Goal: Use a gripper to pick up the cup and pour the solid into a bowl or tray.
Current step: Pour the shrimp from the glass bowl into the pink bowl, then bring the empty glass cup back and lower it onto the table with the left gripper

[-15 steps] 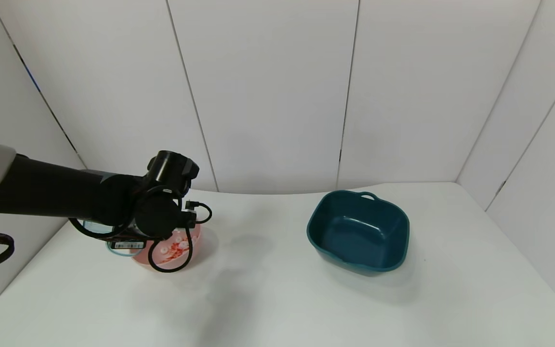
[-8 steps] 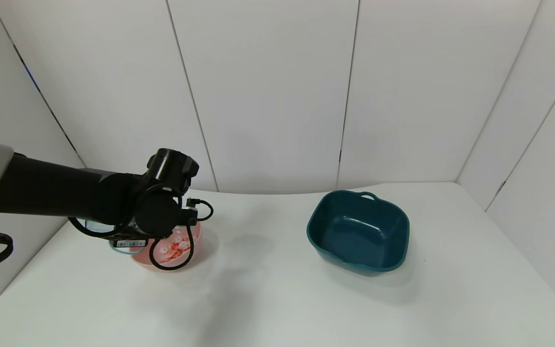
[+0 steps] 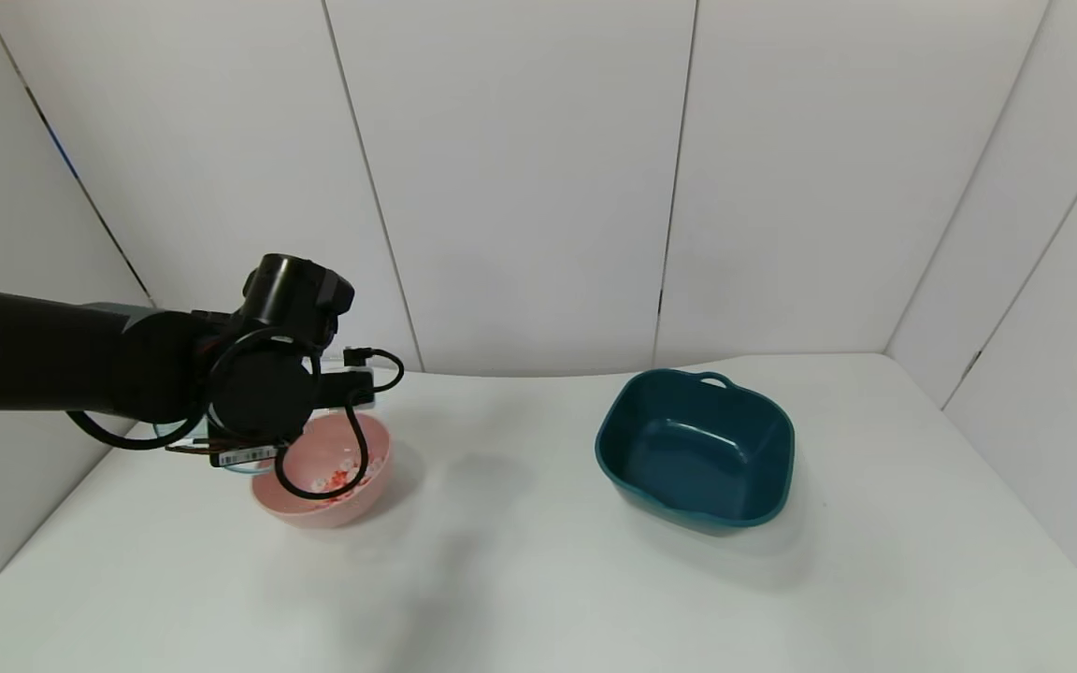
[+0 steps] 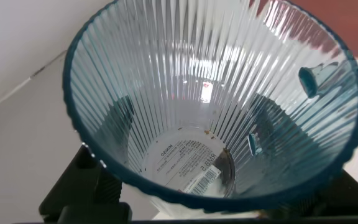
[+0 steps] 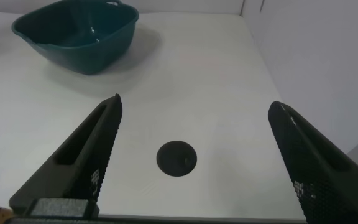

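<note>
My left gripper (image 3: 241,441) hangs over the left rim of the pink bowl (image 3: 363,500), mostly hidden behind its own wrist and looped cables. It is shut on the ribbed pale-blue cup (image 3: 241,460). In the left wrist view the cup (image 4: 210,124) fills the picture. It looks empty, with only a barcode label showing at its bottom, and the dark fingers (image 4: 114,118) show through its wall on both sides. The red and white solid (image 3: 337,481) lies inside the bowl. My right gripper (image 5: 194,106) is open and empty above the table, out of the head view.
A dark teal basin (image 3: 696,447) with a handle stands at the right of the white table; it also shows in the right wrist view (image 5: 76,34). A round black hole (image 5: 176,158) lies in the table below the right gripper. White walls close in behind and on both sides.
My left arm has lifted and turned with the cup, uncovering more of the pink bowl and the solid in it. The basin has not moved.
</note>
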Tool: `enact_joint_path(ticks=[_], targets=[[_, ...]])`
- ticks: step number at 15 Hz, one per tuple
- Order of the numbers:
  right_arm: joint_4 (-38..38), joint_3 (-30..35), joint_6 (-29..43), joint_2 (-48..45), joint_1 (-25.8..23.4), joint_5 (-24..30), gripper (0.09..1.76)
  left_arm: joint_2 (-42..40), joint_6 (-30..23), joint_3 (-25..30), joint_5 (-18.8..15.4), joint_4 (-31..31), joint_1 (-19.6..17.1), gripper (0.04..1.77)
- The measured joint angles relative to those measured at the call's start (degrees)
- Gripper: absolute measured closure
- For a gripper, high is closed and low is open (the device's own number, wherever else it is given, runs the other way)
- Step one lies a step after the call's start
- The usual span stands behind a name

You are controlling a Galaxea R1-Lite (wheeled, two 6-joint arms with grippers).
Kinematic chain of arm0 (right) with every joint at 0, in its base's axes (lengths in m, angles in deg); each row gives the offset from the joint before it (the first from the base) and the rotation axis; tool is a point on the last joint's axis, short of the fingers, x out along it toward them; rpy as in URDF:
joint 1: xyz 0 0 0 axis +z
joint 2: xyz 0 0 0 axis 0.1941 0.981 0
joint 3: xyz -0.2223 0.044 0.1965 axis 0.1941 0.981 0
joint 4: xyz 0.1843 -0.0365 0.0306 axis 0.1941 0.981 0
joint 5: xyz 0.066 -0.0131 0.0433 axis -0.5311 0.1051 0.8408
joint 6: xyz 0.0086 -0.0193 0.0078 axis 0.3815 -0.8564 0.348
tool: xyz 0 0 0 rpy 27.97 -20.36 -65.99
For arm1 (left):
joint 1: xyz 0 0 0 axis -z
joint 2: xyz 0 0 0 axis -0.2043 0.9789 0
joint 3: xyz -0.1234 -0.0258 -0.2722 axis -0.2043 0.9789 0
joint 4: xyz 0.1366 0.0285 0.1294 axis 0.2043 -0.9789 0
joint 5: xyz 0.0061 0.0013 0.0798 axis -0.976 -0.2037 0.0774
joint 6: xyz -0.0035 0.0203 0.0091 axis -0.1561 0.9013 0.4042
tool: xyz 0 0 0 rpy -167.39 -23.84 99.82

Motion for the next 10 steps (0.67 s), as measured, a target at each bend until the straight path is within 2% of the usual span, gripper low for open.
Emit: enact_joint_path(ticks=[3, 6, 8, 10], targets=[[-0.02, 0.00, 0.00, 0.00, 0.00, 0.00, 0.14, -0.72, -8.87, -0.09, -2.28, -0.07, -0.39, 0.48], [-0.02, 0.00, 0.02, 0.00, 0.00, 0.02, 0.14, -1.49, -19.19, 0.02, -7.83, -0.33, -1.18, 0.48], [-0.02, -0.02, 0.00, 0.00, 0.00, 0.00, 0.14, -2.43, -25.61, 0.52, -12.40, -0.49, -2.47, 0.48], [0.06, -0.02, 0.02, 0.00, 0.00, 0.02, 0.14, -4.07, -28.92, 1.34, -19.85, -0.27, -4.57, 0.48]])
